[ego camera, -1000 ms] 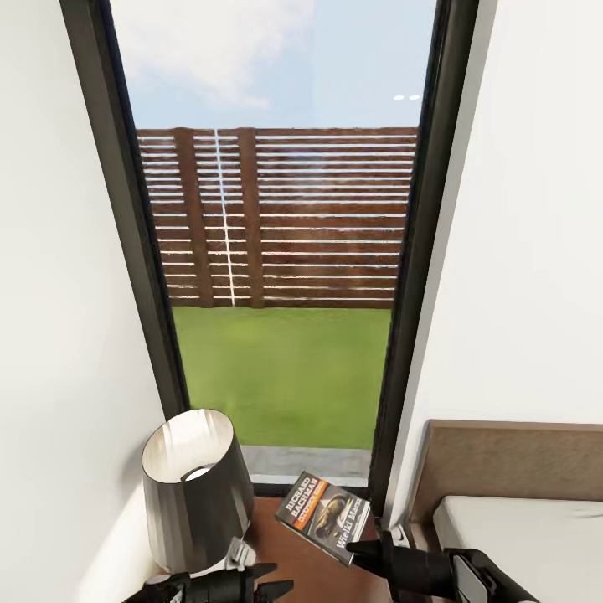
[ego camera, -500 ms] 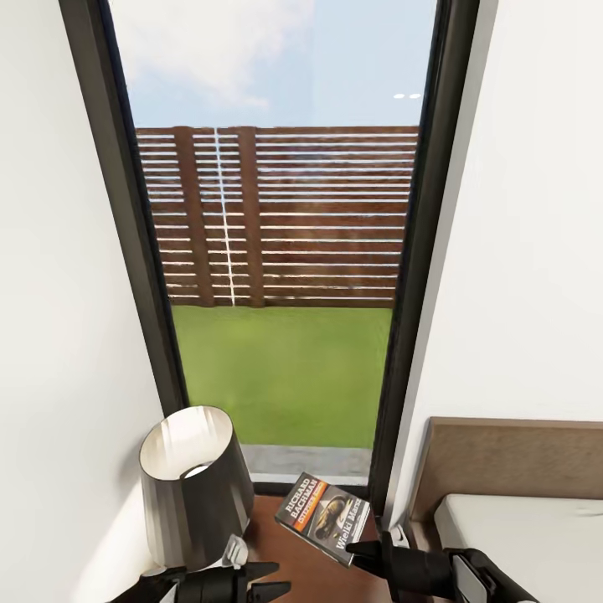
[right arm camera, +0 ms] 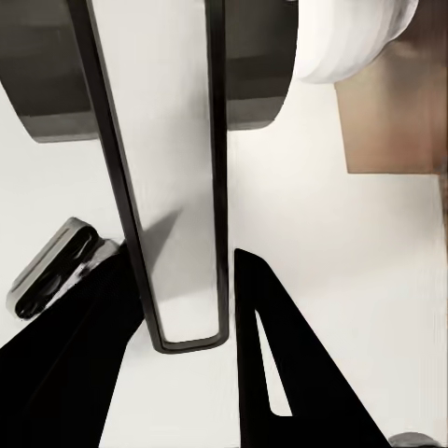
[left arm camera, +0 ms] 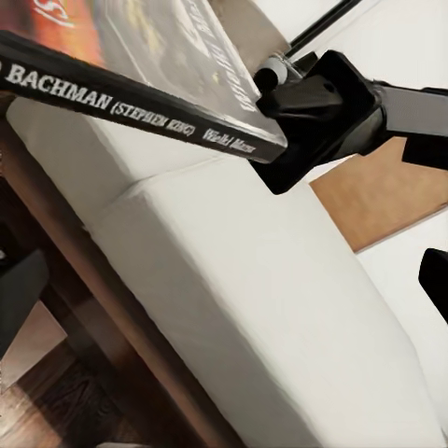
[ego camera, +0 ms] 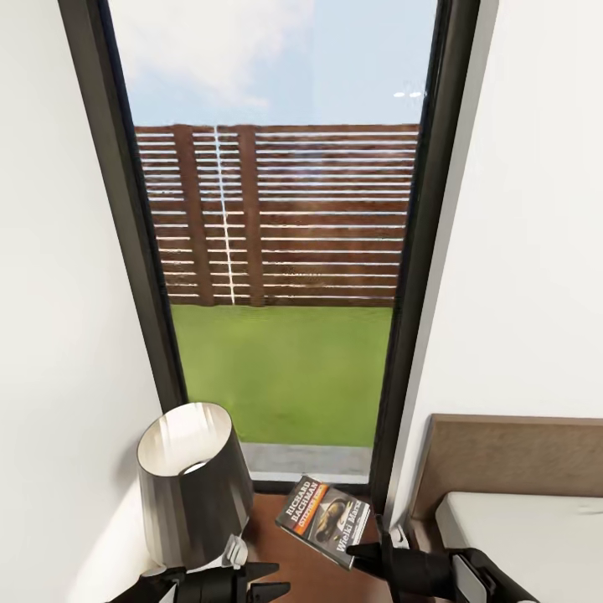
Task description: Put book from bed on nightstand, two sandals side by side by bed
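Note:
The book (ego camera: 324,519), dark grey with white "Richard Bachman" lettering and an orange band, hangs tilted just above the nightstand (ego camera: 289,574). My right gripper (ego camera: 362,550) is shut on its near corner. The left wrist view catches the book's spine (left arm camera: 140,103) pinched by that black gripper. In the right wrist view the book (right arm camera: 168,187) stands edge-on between the two dark fingers (right arm camera: 271,373). My left gripper (ego camera: 272,579) is open and empty, low beside the lamp. The bed (ego camera: 536,544) lies at the lower right. The sandals are out of view.
A lamp (ego camera: 193,494) with a dark tapered shade takes up the left of the nightstand. A tall dark-framed window (ego camera: 419,293) rises right behind, with white walls on both sides. The brown headboard (ego camera: 511,456) borders the nightstand on the right.
Almost nothing: the left gripper has edged slightly left, and the book stays held in the same spot above the nightstand.

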You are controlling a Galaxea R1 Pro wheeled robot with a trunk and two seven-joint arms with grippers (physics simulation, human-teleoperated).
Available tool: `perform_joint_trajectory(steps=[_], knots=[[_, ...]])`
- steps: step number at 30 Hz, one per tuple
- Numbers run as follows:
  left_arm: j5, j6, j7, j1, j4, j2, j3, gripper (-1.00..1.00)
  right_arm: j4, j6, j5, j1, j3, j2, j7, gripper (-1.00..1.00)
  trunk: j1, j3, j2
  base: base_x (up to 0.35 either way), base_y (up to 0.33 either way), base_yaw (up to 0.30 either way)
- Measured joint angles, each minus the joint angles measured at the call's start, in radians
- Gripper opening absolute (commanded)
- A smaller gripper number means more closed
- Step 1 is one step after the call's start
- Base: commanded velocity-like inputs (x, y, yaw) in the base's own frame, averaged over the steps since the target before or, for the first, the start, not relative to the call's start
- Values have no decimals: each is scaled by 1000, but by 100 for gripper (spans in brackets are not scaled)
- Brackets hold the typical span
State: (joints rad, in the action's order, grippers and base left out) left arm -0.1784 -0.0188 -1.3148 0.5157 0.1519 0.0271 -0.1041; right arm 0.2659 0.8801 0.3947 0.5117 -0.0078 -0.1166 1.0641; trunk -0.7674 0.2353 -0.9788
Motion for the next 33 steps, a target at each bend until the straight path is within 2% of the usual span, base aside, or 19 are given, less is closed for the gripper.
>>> perform_joint_trajectory(steps=[3,6,10,14,33], knots=[[1,0,0,0,0,0,-1,100,2,-2,-3,0,2,-1,-96,-100,-12,9,-21,0,0,0],[1,0,0,0,0,0,-1,100,4,1,6,0,0,-1,-130,-100,-23,19,-42,0,0,0],[1,0,0,0,0,0,-1,100,4,2,19,0,0,-1,-138,-100,-38,31,-70,0,0,0],[1,0,0,0,0,0,-1,100,4,3,23,0,0,-1,-139,-100,-38,31,-70,0,0,0],[3,-1,5,-1,0,-3,-3,100,4,2,22,0,0,-1,-138,-100,-111,91,-203,0,0,0]])
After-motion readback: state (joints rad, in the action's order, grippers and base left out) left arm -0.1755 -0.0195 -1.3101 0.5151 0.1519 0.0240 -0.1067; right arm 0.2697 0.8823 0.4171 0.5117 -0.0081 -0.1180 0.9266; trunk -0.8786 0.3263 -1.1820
